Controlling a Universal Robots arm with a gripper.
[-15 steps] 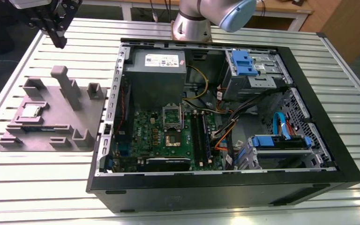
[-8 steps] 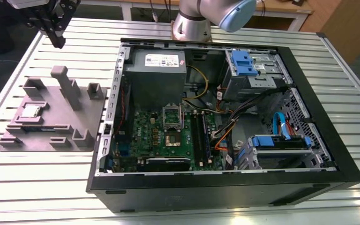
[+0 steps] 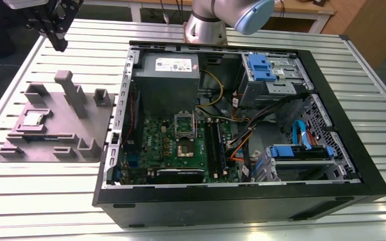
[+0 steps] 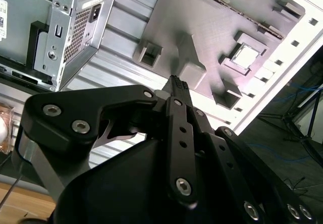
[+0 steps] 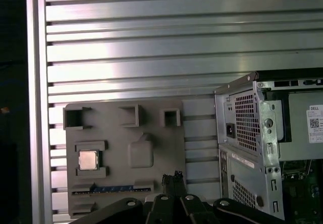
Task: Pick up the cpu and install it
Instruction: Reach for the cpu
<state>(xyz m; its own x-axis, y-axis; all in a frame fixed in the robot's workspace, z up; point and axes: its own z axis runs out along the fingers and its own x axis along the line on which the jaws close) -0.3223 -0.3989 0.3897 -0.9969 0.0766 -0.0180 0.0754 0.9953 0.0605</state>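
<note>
In the exterior view, the hand [image 3: 60,46] hangs above the far corner of the slatted metal table [image 3: 38,201] on the exterior view's left, its fingers drawn together and holding nothing. The cpu [image 3: 32,119] lies flat in a square recess of the grey moulded tray [image 3: 59,145], well apart from the hand. The tray sits just beside the open computer case [image 3: 247,206], whose green motherboard [image 3: 156,140] and grey power supply [image 3: 168,75] are exposed. In the second wrist view, the closed black fingertips of the hand [image 4: 177,81] point towards the tray [image 4: 192,12], in line with one of its upright posts, and the cpu [image 4: 247,56] shows pale in its recess off to one side. In the first wrist view, the hand [image 5: 171,176] shows as two tips pressed close together over the tray [image 5: 151,128]. The cpu [image 5: 88,159] rests in its seat between two raised blocks, clear of the fingers, with the case's perforated rear panel [image 5: 242,128] near by.
</note>
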